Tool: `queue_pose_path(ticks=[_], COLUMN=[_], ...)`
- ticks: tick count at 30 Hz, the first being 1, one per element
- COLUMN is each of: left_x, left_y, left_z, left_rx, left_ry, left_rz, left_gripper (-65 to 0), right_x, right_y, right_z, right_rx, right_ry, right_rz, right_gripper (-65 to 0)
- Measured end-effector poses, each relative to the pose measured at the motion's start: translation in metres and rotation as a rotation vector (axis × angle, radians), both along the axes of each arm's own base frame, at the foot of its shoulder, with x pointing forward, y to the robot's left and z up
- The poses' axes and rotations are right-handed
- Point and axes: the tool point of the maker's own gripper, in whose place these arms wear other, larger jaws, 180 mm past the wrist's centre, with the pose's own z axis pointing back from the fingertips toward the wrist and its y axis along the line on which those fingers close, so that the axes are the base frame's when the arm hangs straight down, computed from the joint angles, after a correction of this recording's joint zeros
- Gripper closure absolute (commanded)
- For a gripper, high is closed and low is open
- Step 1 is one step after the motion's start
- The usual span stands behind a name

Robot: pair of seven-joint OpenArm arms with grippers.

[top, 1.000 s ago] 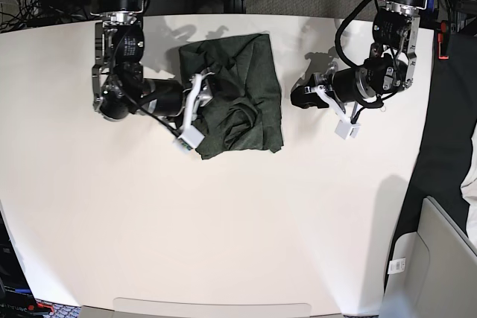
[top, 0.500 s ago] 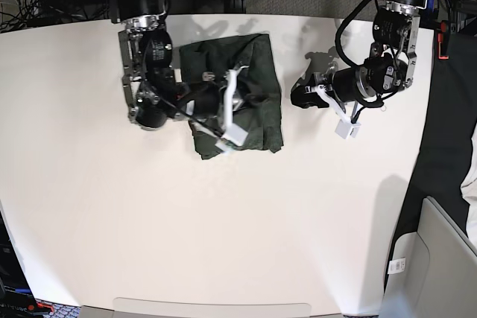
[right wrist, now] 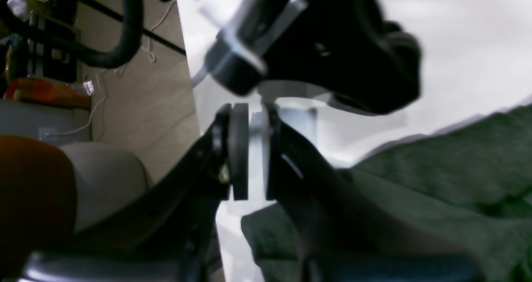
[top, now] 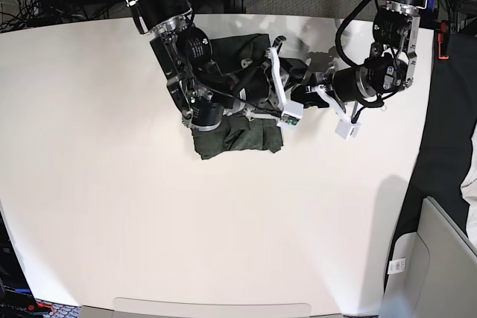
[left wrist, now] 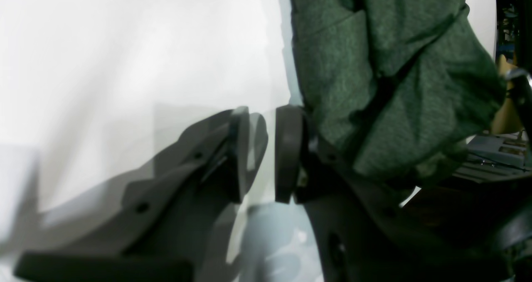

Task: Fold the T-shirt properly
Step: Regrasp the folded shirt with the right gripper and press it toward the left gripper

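Observation:
The T-shirt (top: 235, 139) lies as a dark green folded bundle on the white table, mostly covered by my right arm in the base view. My right gripper (top: 297, 71) hangs over the shirt's far right corner. Its pads (right wrist: 239, 149) are nearly together, with only table showing through the slit, and shirt fabric (right wrist: 436, 182) lies below and to the right. My left gripper (top: 297, 97) sits just off the shirt's right edge. Its jaws (left wrist: 271, 149) stand a little apart with nothing between them. The T-shirt (left wrist: 374, 87) bunches against the outside of the right-hand finger.
The two grippers are very close together at the shirt's right edge; the left arm's dark gripper body (right wrist: 332, 45) fills the right wrist view just ahead. White tabletop (top: 149, 221) spreads to the front and left. A grey chair (top: 440, 258) stands past the table's right edge.
My right arm has swung from the shirt's left edge across it to its right side, beside the left gripper, and its jaws have closed. The left arm has stayed still.

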Motion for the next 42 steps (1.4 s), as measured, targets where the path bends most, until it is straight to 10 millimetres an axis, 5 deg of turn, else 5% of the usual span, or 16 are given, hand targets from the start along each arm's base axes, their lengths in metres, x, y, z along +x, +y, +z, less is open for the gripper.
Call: queue_pose_path(ticks=[9,15,19,25,29,32,38,42], left_x=[0.000,0.000,0.001,0.004,0.004,0.004,0.003,0.003], left_y=[0.000,0.001,0.002,0.002,0.002,0.001,0.002,0.002], left_z=[0.000,-0.005,-0.005,-0.004,-0.004,-0.004,-0.004,-0.004], left_rx=[0.000,-0.022,-0.025,-0.027,-0.025,-0.026,-0.027,-0.027], left_ry=[0.000,0.018,0.015,0.003,0.002,0.002,0.002,0.001], left_rz=[0.001,0.012,0.019,0.029,0.028,0.028,0.031,0.032], left_gripper=[-12.2,-12.2,-12.2,-12.2,-12.2,-12.2,-12.0,-12.0], right_x=[0.051,0.057,0.052,0.048,0.046,0.044,0.040,0.039], right_y=[-0.057,-0.079,-0.100,-0.093,-0.107,-0.101,-0.083,-0.080], right_z=[0.023,0.029,0.014,0.012,-0.010,-0.014,-0.008,-0.008], right_rx=[-0.067,-0.045,-0.107,-0.084,-0.147,-0.153,-0.141,-0.141], right_ry=[-0.183,-0.189,-0.174,-0.154,-0.098,-0.084,-0.106,-0.109], right_rz=[-0.182,-0.231,-0.242,-0.230,-0.240,-0.211,-0.152,-0.141], right_gripper=[-33.6,-33.8,-33.8,-33.8,-33.7,-29.4,-3.6,-2.3])
